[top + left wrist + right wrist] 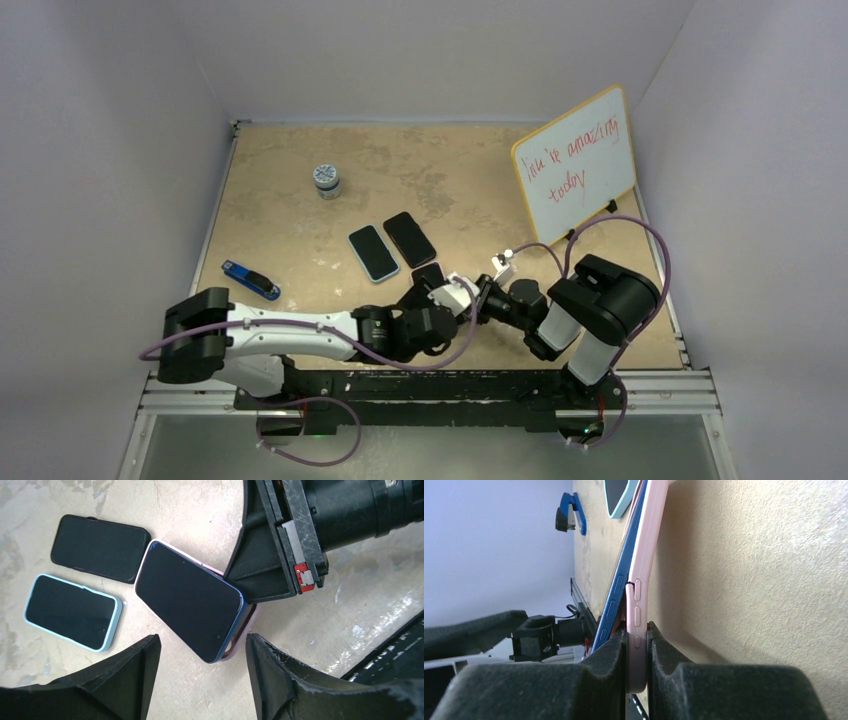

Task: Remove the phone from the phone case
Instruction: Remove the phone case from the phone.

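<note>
Peeling step: right gripper (636,647) clamps the pink case (647,550) rim, and the blue phone (190,600) is partly sprung out. Left gripper (202,652) is open over the phone's corner. Next it should grip the phone and draw it clear.

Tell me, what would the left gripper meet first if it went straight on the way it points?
Probably the phone, lying straight ahead of the open left gripper, partly out of the case. Depth is hard to judge.

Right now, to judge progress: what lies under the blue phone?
The pink case, its edge peeled away and pinched by the right gripper. The case's inside is hidden by the blue phone.
</note>
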### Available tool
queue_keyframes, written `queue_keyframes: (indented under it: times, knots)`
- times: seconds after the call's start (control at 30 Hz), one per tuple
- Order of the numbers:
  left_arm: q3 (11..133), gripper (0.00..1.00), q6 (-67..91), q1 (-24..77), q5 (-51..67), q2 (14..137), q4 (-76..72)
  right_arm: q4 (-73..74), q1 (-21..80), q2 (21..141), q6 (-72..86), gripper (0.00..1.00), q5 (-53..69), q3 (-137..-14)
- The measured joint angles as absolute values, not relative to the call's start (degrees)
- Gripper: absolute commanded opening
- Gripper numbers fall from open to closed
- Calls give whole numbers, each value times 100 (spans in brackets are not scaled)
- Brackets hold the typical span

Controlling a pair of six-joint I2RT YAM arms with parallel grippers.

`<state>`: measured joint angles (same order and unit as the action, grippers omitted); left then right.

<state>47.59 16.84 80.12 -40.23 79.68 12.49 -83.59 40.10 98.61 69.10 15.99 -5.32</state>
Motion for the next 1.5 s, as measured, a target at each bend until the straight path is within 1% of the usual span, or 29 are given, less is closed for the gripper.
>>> queue_keyframes:
  times: [0.07, 0.3, 0.6, 0.87, 1.2, 1.23, 1.4, 1.5]
  knots:
    - [4897, 56, 1579, 8154, -4278, 8263, 1291, -8368, 4010, 9848, 6910, 0, 1599, -534]
    - [5074, 52, 1256, 8259, -4807, 8890, 1269, -8390, 4010, 9848, 6945, 0, 1597, -541]
    - [5218, 54, 972, 8263, -4936, 9301, 1160, -8388, 4001, 9848, 6991, 0, 1590, -554]
    - [5509, 53, 766, 8263, -5249, 9835, 1142, -8291, 3999, 9852, 7022, 0, 1590, -554]
    - [5680, 49, 729, 8169, -5461, 10180, 1155, -8219, 3968, 9852, 7054, 0, 1444, -554]
    - [5680, 47, 729, 8158, -5461, 10191, 1149, -8221, 3968, 9852, 7054, 0, 1439, -554]
    - [5690, 26, 740, 8149, -5468, 10313, 1105, -8219, 3966, 9824, 7070, 0, 1402, -556]
    - [5704, 9, 716, 8152, -5496, 10311, 1135, -8219, 3966, 9710, 7072, 0, 1376, -554]
